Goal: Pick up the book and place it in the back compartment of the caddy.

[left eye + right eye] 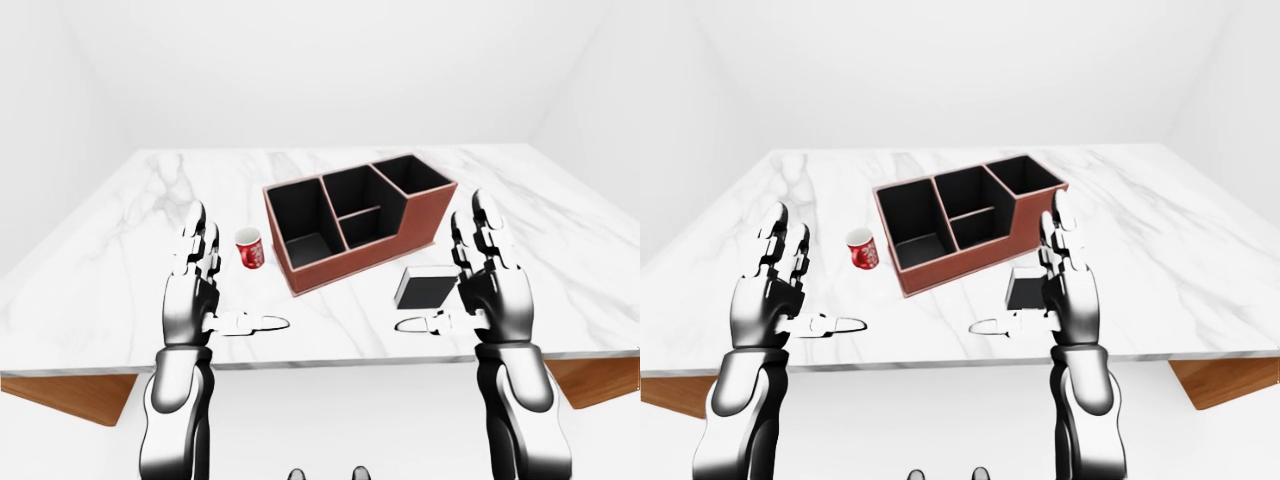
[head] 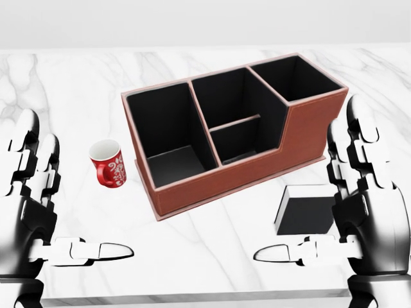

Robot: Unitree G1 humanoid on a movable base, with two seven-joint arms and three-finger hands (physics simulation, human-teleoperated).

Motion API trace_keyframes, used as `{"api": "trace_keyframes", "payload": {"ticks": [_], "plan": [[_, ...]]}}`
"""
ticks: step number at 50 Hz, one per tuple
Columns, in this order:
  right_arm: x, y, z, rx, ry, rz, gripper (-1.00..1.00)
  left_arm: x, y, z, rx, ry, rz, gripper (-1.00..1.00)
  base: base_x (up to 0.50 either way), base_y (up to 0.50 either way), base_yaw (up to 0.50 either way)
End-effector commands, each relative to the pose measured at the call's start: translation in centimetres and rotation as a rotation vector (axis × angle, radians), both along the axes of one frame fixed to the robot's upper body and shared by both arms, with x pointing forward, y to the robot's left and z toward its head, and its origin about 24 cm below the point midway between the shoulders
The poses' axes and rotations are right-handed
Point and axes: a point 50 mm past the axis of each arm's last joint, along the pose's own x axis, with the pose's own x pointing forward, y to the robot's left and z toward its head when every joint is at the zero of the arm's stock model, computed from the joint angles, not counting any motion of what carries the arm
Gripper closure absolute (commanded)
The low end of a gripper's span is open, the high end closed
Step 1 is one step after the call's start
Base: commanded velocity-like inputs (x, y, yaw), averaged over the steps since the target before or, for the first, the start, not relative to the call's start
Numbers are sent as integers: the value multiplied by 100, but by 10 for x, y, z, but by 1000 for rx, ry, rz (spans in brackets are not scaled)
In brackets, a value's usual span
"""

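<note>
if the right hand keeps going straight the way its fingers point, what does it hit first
Probably the caddy: the open right hand points up the view toward its tall right end. The book lies just left, likely missed, though depth is unclear.

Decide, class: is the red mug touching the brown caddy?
Apart. The head view shows a strip of bare marble between the red mug and the brown caddy's left wall.
</note>
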Motion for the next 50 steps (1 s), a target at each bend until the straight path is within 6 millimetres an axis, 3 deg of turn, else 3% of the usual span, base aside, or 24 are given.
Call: {"api": "trace_keyframes", "payload": {"ticks": [1,21,37,50], "plan": [[-1,-2,2,-3,-11,-7,-100,-1,0,1,1,-5,-1,-100,50,0,0],[0,-3,5,-7,-21,-30,-100,-3,-1,2,2,-11,-6,-100,49,0,0],[-4,-13,19,-88,-78,-75,-100,-2,-1,2,0,-10,-6,-100,0,0,0],[-5,-17,18,-201,-58,-104,-100,-2,-1,0,1,-1,-6,-100,0,0,0]]}}
